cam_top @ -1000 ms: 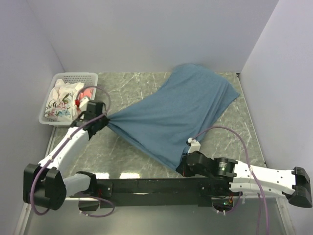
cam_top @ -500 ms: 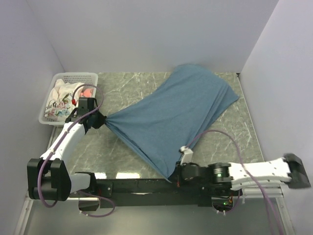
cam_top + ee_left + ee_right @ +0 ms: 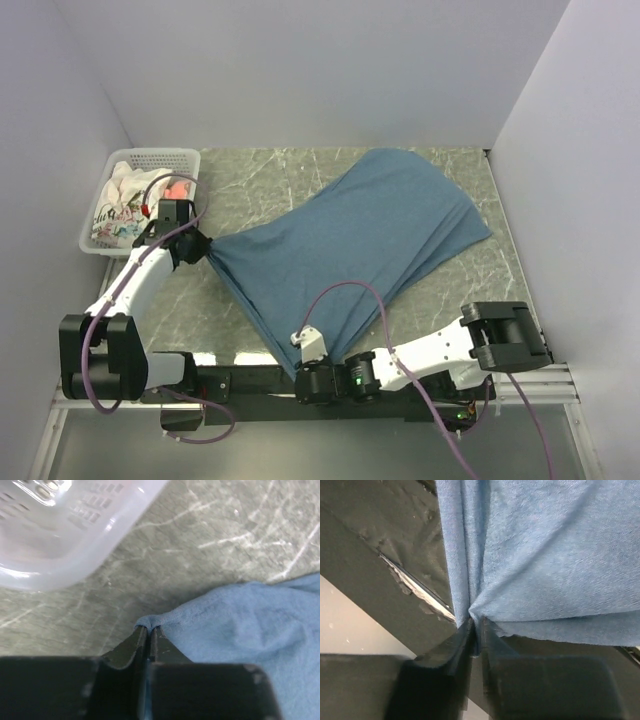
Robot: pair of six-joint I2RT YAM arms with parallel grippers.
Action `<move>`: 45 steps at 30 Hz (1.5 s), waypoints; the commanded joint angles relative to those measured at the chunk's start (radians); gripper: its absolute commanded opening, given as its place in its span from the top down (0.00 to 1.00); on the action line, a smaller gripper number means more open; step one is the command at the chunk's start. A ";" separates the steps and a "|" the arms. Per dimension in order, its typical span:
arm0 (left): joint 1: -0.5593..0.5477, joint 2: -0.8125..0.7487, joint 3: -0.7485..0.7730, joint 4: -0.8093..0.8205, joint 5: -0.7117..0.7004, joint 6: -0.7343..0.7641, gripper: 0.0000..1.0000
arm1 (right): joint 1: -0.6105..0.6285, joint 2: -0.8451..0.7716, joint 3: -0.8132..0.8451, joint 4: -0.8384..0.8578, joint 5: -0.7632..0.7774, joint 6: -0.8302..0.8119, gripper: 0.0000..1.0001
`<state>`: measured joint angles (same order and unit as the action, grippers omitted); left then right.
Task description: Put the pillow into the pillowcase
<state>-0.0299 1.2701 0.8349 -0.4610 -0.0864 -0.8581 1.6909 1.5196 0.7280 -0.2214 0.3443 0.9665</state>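
Rail (image 3: 240,380): black mounting bar along the near edge of the table (image 3: 250,180); the right wrist view shows it directly under the hanging cloth, a detail the top view also shows.
Right gripper (image 3: 300,372): low over the rail, arm stretched leftward across the front; in the right wrist view its fingers (image 3: 462,640) are pressed together on a bunched corner of the pillowcase (image 3: 350,250), with folds fanning upward from the pinch.
Pillowcase: muted blue, stretched taut between both pinched corners and lying diagonally over the marble; the far end is broad and rounded. Only the top view shows this full spread.
Left gripper (image 3: 205,248): at the case's left corner, just beside the basket (image 3: 150,158); the left wrist view shows its fingers (image 3: 135,645) closed on a small tuck of blue hem above the marble.
Basket: white plastic, at the far left corner of the table and against the left wall; the top view shows patterned cloths (image 3: 120,215) inside, while the left wrist view gives only its blurred rim.
Edges: the case's far right corner lies near the right table edge; its far end sits close to the back wall (image 3: 300,70).
Room: bare marble shows between basket and case, and along the right side toward the near edge.
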 commanded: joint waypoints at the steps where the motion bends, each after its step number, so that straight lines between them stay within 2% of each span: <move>1: 0.025 -0.009 0.055 0.052 -0.093 0.028 0.87 | 0.041 -0.042 0.022 -0.047 -0.082 -0.043 0.59; 3: 0.054 -0.038 0.058 0.045 -0.104 0.031 0.84 | 0.043 -0.087 0.021 -0.079 -0.065 -0.045 0.50; 4: 0.061 -0.049 0.059 0.047 -0.096 0.040 0.73 | 0.044 -0.129 0.034 -0.099 -0.053 -0.046 0.47; 6: 0.076 -0.072 0.084 0.024 -0.092 0.045 0.66 | 0.043 -0.171 0.069 -0.208 -0.012 -0.045 0.38; 9: 0.076 -0.112 0.130 -0.001 -0.084 0.073 0.45 | 0.012 -0.255 0.151 -0.392 0.116 -0.032 0.24; 10: 0.076 -0.120 0.145 -0.013 -0.081 0.088 0.39 | -0.009 -0.303 0.175 -0.426 0.151 -0.040 0.22; 11: 0.076 -0.126 0.174 -0.022 -0.075 0.094 0.36 | -0.048 -0.330 0.180 -0.462 0.153 -0.052 0.21; 13: 0.074 -0.149 0.199 -0.042 -0.044 0.117 0.27 | -0.204 -0.428 0.154 -0.461 0.119 -0.115 0.21; 14: 0.076 -0.158 0.208 -0.042 -0.021 0.128 0.25 | -0.259 -0.464 0.142 -0.437 0.063 -0.138 0.20; 15: 0.074 -0.173 0.220 -0.038 0.015 0.142 0.24 | -0.372 -0.504 0.113 -0.423 0.038 -0.161 0.15; 16: 0.071 -0.178 0.225 -0.038 0.077 0.160 0.20 | -0.425 -0.574 0.100 -0.411 0.021 -0.193 0.11; 18: 0.036 -0.205 0.233 -0.045 0.109 0.165 0.17 | -0.538 -0.633 0.076 -0.385 -0.013 -0.233 0.04; 19: 0.000 -0.221 0.228 -0.032 0.114 0.166 0.15 | -0.639 -0.675 0.070 -0.377 -0.033 -0.248 0.01; 22: -0.149 -0.270 0.202 -0.024 0.089 0.136 0.11 | -0.828 -0.714 0.039 -0.335 -0.123 -0.293 0.00; 23: -0.241 -0.284 0.178 -0.006 0.089 0.128 0.11 | -0.864 -0.716 0.030 -0.323 -0.146 -0.302 0.00; 26: -0.368 -0.324 0.112 0.017 0.004 0.077 0.10 | -0.974 -0.734 -0.015 -0.286 -0.231 -0.322 0.00; 27: -0.448 -0.353 0.083 0.037 0.001 0.068 0.09 | -0.993 -0.746 -0.045 -0.273 -0.247 -0.325 0.00; 30: -0.577 -0.414 -0.035 0.096 -0.047 0.015 0.02 | -1.010 -0.829 -0.097 -0.245 -0.223 -0.307 0.00; 32: -0.654 -0.443 -0.116 0.120 -0.079 0.004 0.01 | -1.010 -0.866 -0.120 -0.237 -0.209 -0.301 0.00; 38: -0.821 -0.497 -0.232 0.179 -0.156 -0.055 0.01 | -1.010 -0.934 -0.185 -0.243 -0.214 -0.302 0.00; 40: -0.852 -0.497 -0.244 0.166 -0.220 -0.073 0.01 | -1.010 -0.932 -0.185 -0.260 -0.214 -0.304 0.00; 45: -0.881 -0.503 -0.270 0.202 -0.234 -0.091 0.01 | -1.011 -0.943 -0.208 -0.245 -0.225 -0.299 0.00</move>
<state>-0.8955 0.7910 0.5808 -0.3336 -0.2516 -0.9157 0.6861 0.5903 0.5457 -0.4980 0.1284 0.6811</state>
